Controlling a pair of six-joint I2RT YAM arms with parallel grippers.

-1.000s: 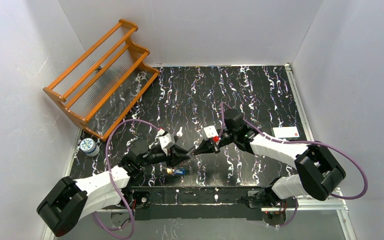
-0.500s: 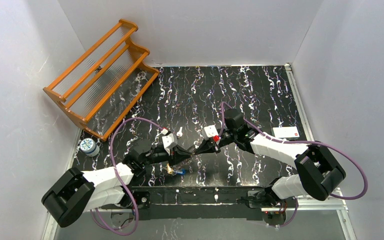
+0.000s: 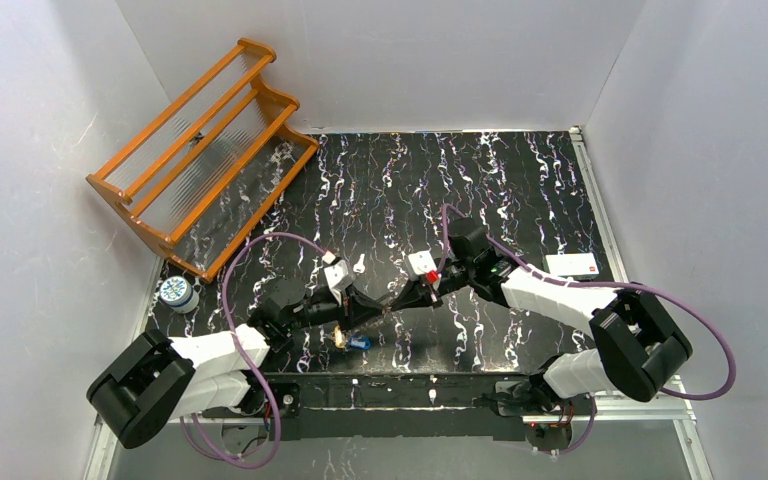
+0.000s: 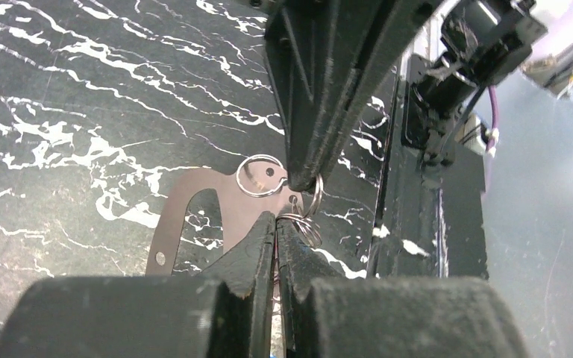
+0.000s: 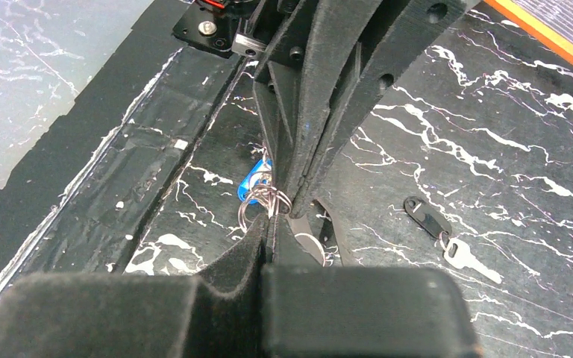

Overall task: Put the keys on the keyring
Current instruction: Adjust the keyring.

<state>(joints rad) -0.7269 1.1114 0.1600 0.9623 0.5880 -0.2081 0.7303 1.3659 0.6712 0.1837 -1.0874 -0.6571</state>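
As both reach inward, left hand [image 3: 377, 312] meets right hand [image 3: 397, 302] — pinched.

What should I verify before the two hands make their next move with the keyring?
1. Left hand shut on the wire rings: ok.
2. Right hand shut, tip to tip with the left: ok.
3. Which hand holds the flat keyring: cannot tell.
4. Blue key threaded on the rings: cannot tell.
5. All keys threaded: not ok; black key and white key lie loose on the table.
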